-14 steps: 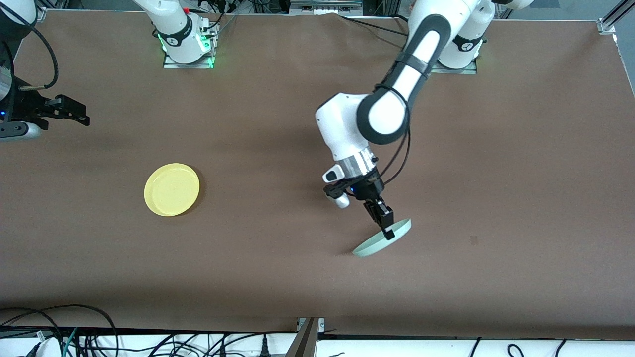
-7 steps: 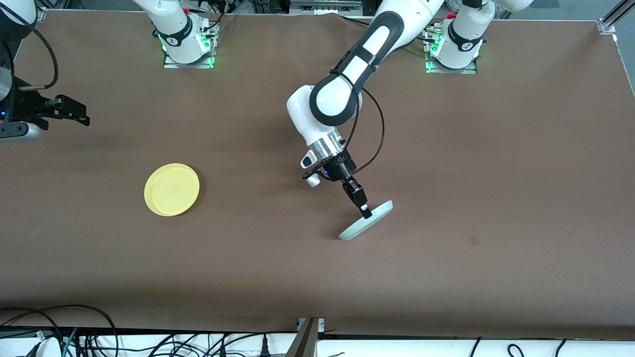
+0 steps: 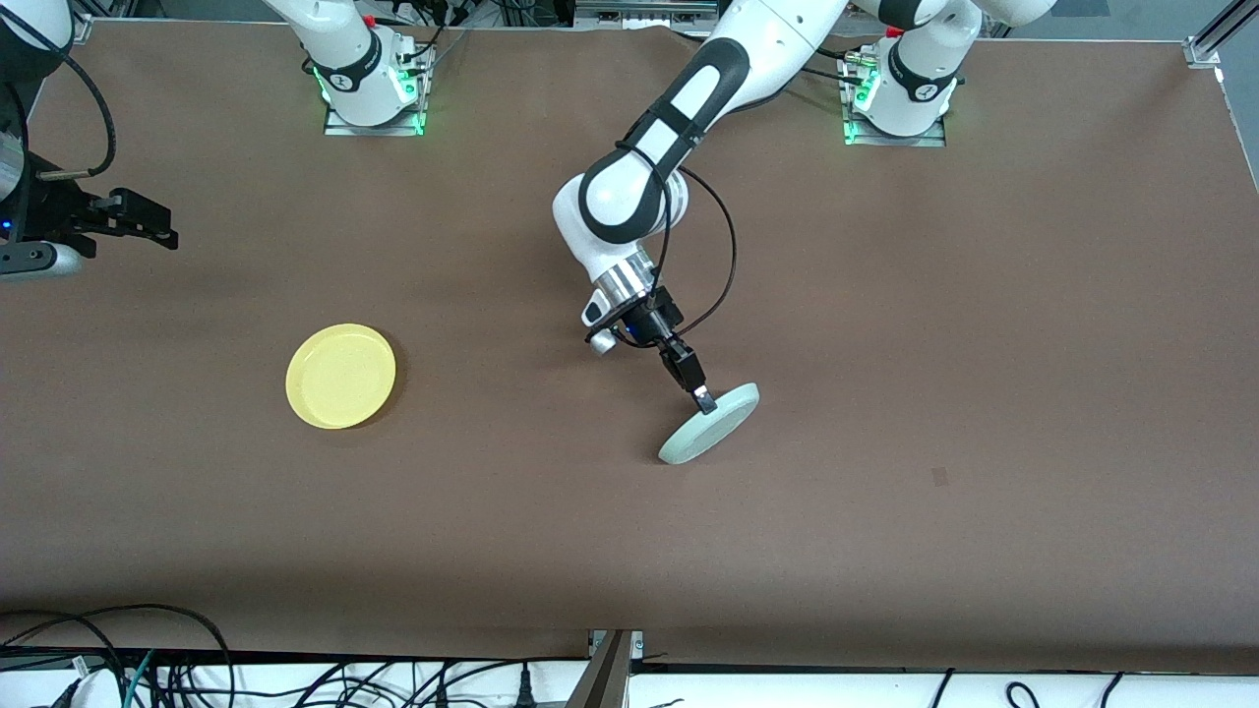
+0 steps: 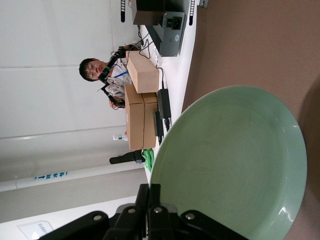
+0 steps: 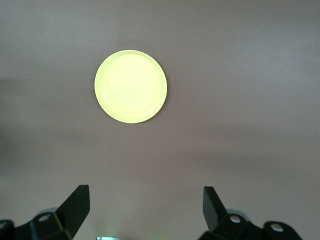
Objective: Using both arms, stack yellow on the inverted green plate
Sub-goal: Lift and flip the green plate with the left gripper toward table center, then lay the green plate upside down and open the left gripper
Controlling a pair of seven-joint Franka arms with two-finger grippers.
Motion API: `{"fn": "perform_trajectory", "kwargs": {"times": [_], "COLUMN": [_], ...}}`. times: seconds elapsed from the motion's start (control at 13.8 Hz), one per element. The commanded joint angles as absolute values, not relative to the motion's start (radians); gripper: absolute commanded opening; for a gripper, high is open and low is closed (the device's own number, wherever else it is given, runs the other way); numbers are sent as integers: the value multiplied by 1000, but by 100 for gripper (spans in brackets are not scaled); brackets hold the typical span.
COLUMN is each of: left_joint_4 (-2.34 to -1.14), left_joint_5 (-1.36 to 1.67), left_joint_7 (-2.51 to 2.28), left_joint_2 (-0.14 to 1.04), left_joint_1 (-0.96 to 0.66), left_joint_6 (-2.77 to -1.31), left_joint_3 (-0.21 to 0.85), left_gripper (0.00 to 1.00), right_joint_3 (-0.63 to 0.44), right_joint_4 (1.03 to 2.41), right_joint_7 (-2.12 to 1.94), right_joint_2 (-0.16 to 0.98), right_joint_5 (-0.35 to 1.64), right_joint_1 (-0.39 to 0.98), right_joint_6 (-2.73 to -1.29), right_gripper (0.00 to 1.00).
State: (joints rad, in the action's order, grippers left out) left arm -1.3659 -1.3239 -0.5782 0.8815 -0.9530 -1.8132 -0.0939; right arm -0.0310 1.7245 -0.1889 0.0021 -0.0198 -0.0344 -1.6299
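Left gripper (image 3: 702, 398): fingers (image 4: 150, 200) clamped together on the rim of the green plate (image 3: 709, 423), pinching its edge. The plate is held tilted on edge over the middle of the brown table (image 3: 984, 344) (whether its lower rim touches the surface cannot be told); its hollow face (image 4: 230, 165) takes up the lower right of the left wrist view. The left arm (image 3: 679, 108) reaches down to it from its base.

Right gripper (image 5: 145, 210): fingers (image 5: 77, 202) spread wide, nothing between them. It hangs above the right arm's end of the table and waits. The yellow plate (image 3: 340, 376) lies flat on the table, rim up, toward the right arm's end and well apart from the green plate; it also shows in the right wrist view (image 5: 130, 86).
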Motion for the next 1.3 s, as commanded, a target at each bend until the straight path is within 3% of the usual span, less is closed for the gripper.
{"fn": "perform_trajectory", "kwargs": {"times": [0.0, 0.29, 0.36, 0.43, 1.01, 1.09, 1.23], "left_joint_4": [-1298, -1292, -1286, -1278, -1192, -1180, -1180], "left_joint_5": [-1347, -1286, -1244, -1212, -988, -953, -887], "left_joint_7": [-633, -670, -699, -721, -850, -850, -844], "left_joint_2": [948, 948, 948, 948, 956, 950, 911], "left_joint_1": [-989, -996, -996, -994, -986, -976, -919], "left_joint_6": [-1766, -1752, -1753, -1755, -1759, -1761, -1764], "left_joint_3": [-106, -29, -12, 3, 117, 117, 118], "left_gripper": [0, 0, 28, 74, 77, 97, 100], "right_joint_3": [-20, -20, -20, -20, -20, -20, -20], "right_joint_4": [1700, 1700, 1700, 1700, 1700, 1700, 1698], "right_joint_7": [-176, -176, -176, -176, -176, -176, -176], "right_joint_2": [12, 12, 12, 11, 12, 12, 11], "right_joint_5": [-17, -17, -17, -17, -17, -17, -17], "right_joint_1": [-48, -48, -48, -48, -48, -48, -45], "right_joint_6": [-1611, -1611, -1611, -1611, -1611, -1611, -1611], "right_gripper": [100, 100, 100, 100, 100, 100, 100]}}
